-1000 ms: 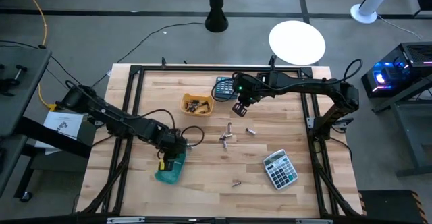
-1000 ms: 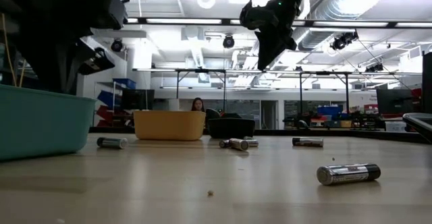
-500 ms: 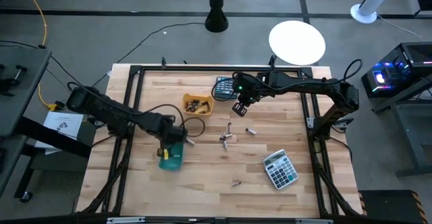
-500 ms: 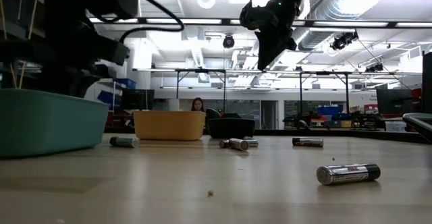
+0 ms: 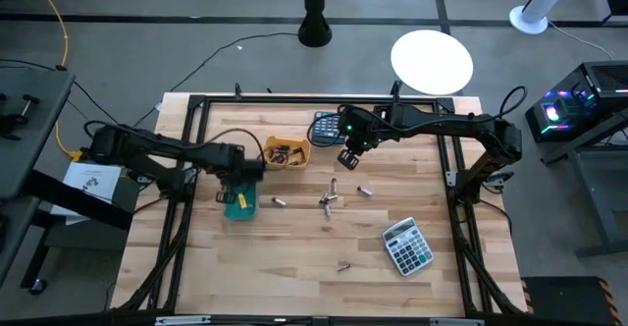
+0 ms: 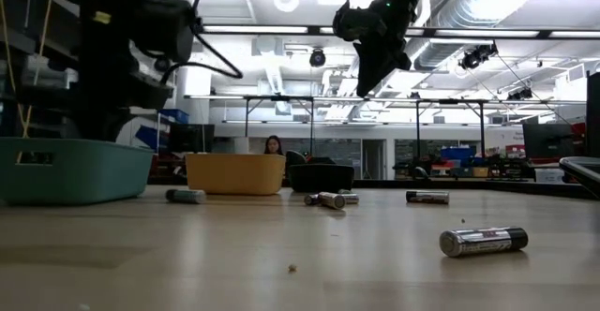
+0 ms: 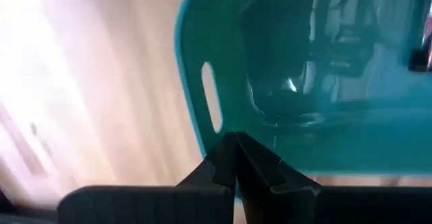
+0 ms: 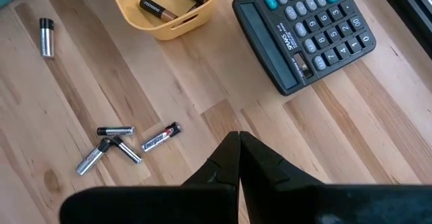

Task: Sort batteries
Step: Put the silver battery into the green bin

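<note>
High view is showing the sort partly done: several batteries (image 5: 328, 201) are lying loose mid-table, others sitting in the yellow bin (image 5: 286, 151). Left gripper (image 5: 238, 182), fingers closed, is hanging over the teal bin (image 5: 236, 207); right gripper (image 5: 348, 157), closed and empty, is hovering near a calculator (image 5: 326, 127).

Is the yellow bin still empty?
No, the right wrist view shows several batteries lying inside the yellow bin, beside the dark calculator.
</note>
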### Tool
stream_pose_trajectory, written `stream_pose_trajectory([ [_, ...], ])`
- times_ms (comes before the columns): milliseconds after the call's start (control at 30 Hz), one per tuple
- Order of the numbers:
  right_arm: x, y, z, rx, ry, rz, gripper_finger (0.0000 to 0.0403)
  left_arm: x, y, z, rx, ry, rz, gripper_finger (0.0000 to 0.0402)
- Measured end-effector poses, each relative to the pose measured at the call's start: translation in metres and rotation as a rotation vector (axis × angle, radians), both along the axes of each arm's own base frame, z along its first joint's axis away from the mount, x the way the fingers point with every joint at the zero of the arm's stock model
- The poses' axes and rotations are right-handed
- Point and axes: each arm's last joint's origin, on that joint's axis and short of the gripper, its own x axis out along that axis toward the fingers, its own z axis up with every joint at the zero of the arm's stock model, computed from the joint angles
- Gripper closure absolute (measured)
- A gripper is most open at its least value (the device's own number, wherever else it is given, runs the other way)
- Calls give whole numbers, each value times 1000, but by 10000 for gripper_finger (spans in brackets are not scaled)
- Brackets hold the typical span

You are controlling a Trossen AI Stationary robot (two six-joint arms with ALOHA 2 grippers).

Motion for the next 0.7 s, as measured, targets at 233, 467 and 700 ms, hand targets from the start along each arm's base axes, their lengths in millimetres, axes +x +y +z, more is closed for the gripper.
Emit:
stream_pose_trajectory([
  [233, 1, 0, 0, 0, -7, 1, 403, 5, 8, 55, -27, -215, 73, 401],
  [467, 1, 0, 1, 1, -15, -2, 403, 41, -8, 105, -178, -674, -56, 393],
  [700, 2, 2, 0, 11, -19, -17, 403, 86, -34, 52, -299, -533, -171, 301],
])
